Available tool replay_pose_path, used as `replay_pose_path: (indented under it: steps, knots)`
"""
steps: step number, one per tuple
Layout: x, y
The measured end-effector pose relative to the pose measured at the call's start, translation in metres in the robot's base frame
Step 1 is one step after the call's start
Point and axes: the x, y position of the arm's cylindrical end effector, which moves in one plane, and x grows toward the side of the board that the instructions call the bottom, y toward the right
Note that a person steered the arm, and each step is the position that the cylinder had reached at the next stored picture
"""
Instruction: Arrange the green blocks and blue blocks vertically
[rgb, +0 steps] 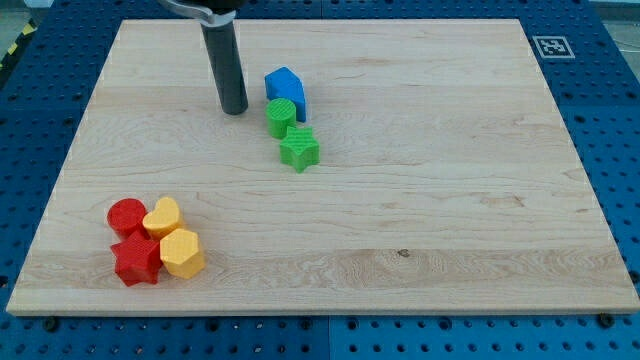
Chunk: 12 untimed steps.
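Note:
A blue block with a pointed top sits above the board's middle, left of centre. A green round block touches it just below. A green star block touches the round one below and slightly to the right. The three form a short, near-vertical line. My tip is on the board to the left of the blue block and green round block, a small gap away, touching neither. The rod rises from it to the view's top.
A cluster sits at the board's lower left: a red round block, a yellow heart-like block, a red star block and a yellow hexagonal block. A fiducial marker is at the board's top right corner.

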Motion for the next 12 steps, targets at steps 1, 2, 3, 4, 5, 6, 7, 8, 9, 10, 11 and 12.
replay_pose_path:
  steps: [1, 2, 3, 4, 5, 6, 7, 8, 9, 10, 11, 12]
  knots:
    - [0.019, 0.014]
    - [0.03, 0.028]
    - [0.03, 0.019]
    - [0.02, 0.003]
    - [0.0, 0.003]
    - [-0.008, 0.012]
    - [0.001, 0.026]
    - [0.012, 0.039]
    - [0.024, 0.044]
    - [0.025, 0.022]
    - [0.013, -0.018]
    - [-0.031, -0.019]
